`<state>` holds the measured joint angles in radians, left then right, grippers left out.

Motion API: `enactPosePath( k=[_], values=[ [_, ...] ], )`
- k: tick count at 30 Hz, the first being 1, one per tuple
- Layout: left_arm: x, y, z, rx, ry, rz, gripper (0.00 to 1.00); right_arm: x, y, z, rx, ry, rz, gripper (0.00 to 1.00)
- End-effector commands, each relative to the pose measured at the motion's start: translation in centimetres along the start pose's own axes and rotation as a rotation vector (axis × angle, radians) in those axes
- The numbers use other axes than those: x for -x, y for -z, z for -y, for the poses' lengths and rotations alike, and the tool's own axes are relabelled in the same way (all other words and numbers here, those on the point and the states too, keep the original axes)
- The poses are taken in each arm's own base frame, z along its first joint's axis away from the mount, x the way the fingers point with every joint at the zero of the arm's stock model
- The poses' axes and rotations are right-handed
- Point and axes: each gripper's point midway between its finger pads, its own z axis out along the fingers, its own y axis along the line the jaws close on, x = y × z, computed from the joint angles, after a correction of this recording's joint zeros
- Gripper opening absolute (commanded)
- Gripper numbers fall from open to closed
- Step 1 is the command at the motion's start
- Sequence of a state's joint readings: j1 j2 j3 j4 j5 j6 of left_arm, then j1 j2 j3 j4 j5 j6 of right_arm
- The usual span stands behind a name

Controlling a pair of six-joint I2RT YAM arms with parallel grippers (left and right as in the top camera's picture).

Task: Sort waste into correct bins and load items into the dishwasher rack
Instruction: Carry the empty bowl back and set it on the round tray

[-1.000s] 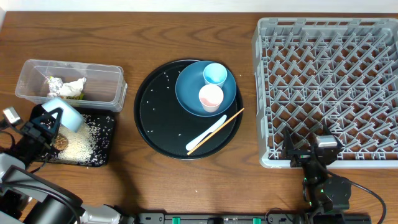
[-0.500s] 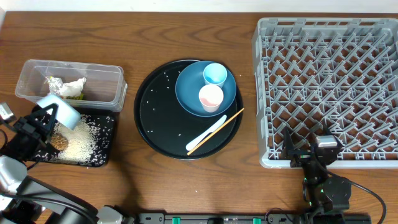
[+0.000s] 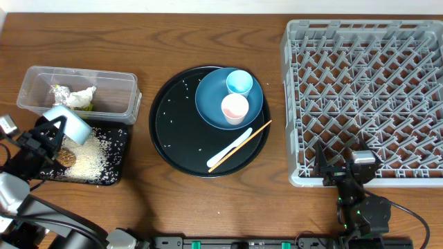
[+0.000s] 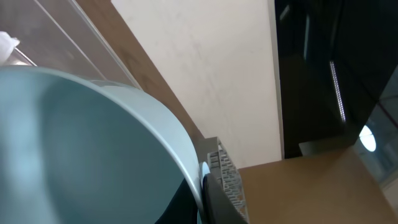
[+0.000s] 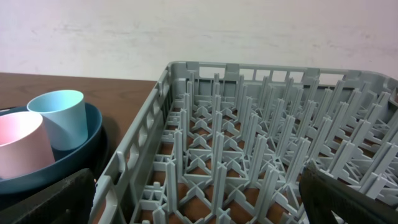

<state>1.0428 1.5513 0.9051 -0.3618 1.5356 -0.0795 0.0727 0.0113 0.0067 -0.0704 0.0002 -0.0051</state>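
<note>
Since a second ago, the left gripper (image 3: 52,135) and the light blue bowl (image 3: 68,123) are seen raised slightly; nothing else is displaced. The bowl is clamped by its rim in the narrowly closed jaws and is held tilted, mouth turned down, over the far left corner of the shallow black tray (image 3: 116,167). In the left wrist view the bowl's pale inside fills most of the picture.

A heap of white rice (image 3: 86,162) is spread across the shallow tray, and a small brown lump (image 3: 66,158) is seen at the heap's left edge, just below the bowl. Just behind this tray the clear tub (image 3: 114,93) is placed, with a crumpled tissue (image 3: 84,94) and a silvery wrapper (image 3: 59,91) inside it.

On the round black tray (image 3: 173,131) at the table's middle, the blue plate (image 3: 211,114) is set toward the far right side. The pale blue cup (image 3: 239,83) and the pink cup (image 3: 234,108) are stood upright on the plate. The white spoon (image 3: 228,149) and the chopstick (image 3: 250,137) are laid side by side, slanted, at the near right of the round tray. A few stray grains (image 3: 183,86) are scattered on it.

The grey rack (image 3: 367,83) is set at the right, with nothing seen among its pegs. The right gripper (image 3: 346,168) is held at the rack's near edge, its jaws spread wide with nothing held.
</note>
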Motion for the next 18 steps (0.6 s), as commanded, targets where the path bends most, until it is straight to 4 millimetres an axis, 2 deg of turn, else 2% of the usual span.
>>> enactPosePath(
  k=[1, 6, 11, 18],
  values=[
    [-0.3, -0.4, -0.3, 0.0, -0.018, -0.013, 0.07, -0.1, 0.0, 0.0, -0.005, 0.008, -0.002, 0.99],
    [-1.0, -1.5, 0.1, -0.014, -0.021, -0.051, 0.06, -0.1, 0.0, 0.0, -0.005, 0.008, -0.002, 0.99],
    [-2.3, -3.5, 0.4, -0.007, -0.02, -0.118, 0.06, -0.1, 0.0, 0.0, -0.005, 0.008, -0.002, 0.99],
    [-5.9, -7.7, 2.3, 0.027, -0.104, -0.262, 0.06, -0.1, 0.0, 0.0, -0.005, 0.008, -0.002, 0.99]
  ],
)
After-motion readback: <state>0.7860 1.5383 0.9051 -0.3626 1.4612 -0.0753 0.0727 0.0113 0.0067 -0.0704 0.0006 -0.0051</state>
